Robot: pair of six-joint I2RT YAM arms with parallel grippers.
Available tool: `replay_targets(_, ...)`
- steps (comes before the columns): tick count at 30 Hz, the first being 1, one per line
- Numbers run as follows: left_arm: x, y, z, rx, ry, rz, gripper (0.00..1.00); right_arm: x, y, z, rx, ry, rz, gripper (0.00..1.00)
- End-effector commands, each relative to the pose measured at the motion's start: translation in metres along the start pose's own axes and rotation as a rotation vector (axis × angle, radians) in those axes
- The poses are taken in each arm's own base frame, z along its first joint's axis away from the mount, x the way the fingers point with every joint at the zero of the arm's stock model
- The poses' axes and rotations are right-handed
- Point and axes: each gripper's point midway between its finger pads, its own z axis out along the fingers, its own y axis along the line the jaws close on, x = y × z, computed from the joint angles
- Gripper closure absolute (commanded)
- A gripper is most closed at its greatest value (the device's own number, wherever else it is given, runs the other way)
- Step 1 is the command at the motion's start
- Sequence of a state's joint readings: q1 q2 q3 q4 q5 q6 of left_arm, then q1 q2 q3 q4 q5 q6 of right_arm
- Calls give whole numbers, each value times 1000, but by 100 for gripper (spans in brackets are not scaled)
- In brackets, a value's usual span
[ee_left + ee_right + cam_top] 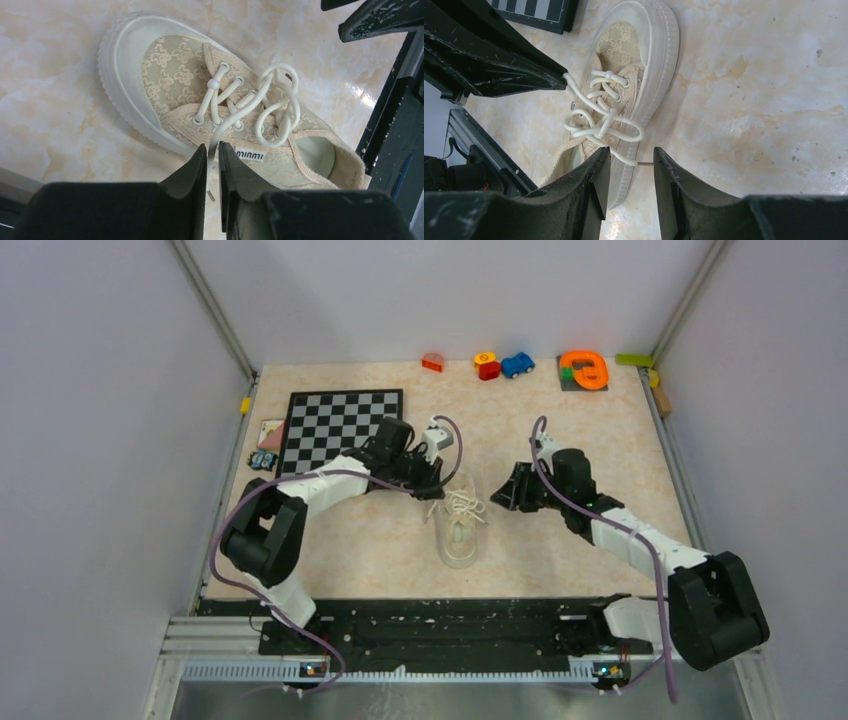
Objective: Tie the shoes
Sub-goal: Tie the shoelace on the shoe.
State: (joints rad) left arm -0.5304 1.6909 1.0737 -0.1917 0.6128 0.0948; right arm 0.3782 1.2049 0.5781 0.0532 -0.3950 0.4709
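Note:
The cream sneaker (460,530) lies on the table between my arms, toe toward the far edge. Its white laces (462,505) form loose loops over the tongue. My left gripper (432,488) is at the shoe's left side, shut on one lace end (226,131) that runs up from between its fingers in the left wrist view. My right gripper (508,495) is at the shoe's right side, open. In the right wrist view the other lace end (626,158) lies between its fingers (596,167), which do not pinch it. The sneaker shows there too (651,65).
A chessboard (340,425) lies at the back left, with small cards and a toy (265,445) beside it. Toys line the far edge: an orange block (433,362), a red-yellow piece (487,364), a blue car (517,365), an orange ring on a tile (584,370).

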Motion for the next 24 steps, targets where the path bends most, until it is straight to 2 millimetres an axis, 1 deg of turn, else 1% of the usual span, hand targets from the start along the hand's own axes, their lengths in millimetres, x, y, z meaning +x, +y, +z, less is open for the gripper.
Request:
replay_targets(1,-11,12,3,-73,5,54,74,-28,21,3,-66,-70,-67,61)
replay_targets(2,-16,16,2,-105,-9,44,63,-28,21,3,-63,-69,-67,61)
replay_targets(3,-21,18,1,-126,-30,28,57,-27,20,4,-60,-67,-66,61)
replay_targets(4,-27,19,0,-140,-52,12,55,-26,19,4,-55,-67,-65,61)
replay_targets(6,-38,21,-6,-176,-86,-22,52,-25,16,6,-45,-61,-61,61)
replay_targets(7,-42,19,-10,-182,-101,-59,52,-24,15,7,-42,-61,-57,61)
replay_targets(9,-48,17,-18,-213,-119,-116,48,-23,16,8,-50,-59,-55,62)
replay_targets(10,-51,18,-25,-245,-135,-154,43,-23,16,9,-55,-58,-52,62)
replay_targets(12,-52,18,-39,-292,-172,-238,37,-21,16,11,-64,-57,-51,62)
replay_targets(13,-52,20,-48,-314,-194,-309,29,-19,15,11,-65,-56,-50,62)
replay_targets(14,-52,18,-55,-310,-216,-374,21,-19,15,11,-66,-57,-50,62)
replay_targets(15,-48,15,-60,-274,-239,-450,17,-18,15,11,-69,-58,-51,62)
replay_targets(17,-48,8,-68,-187,-351,-574,16,-17,15,10,-72,-63,-54,62)
replay_targets(18,-51,2,-69,-120,-409,-597,15,-16,14,10,-72,-65,-54,62)
replay_targets(19,-52,-4,-67,-71,-441,-619,12,-15,15,10,-76,-63,-56,62)
replay_targets(20,-51,-8,-65,-42,-437,-666,17,-14,14,10,-77,-61,-55,62)
replay_targets(22,-52,-24,-55,-1,-395,-684,33,-10,13,10,-78,-53,-53,62)
replay_targets(23,-47,-27,-47,-10,-344,-718,45,-9,13,10,-81,-52,-54,62)
replay_targets(24,-45,-30,-43,6,-300,-755,53,-8,13,11,-83,-53,-54,62)
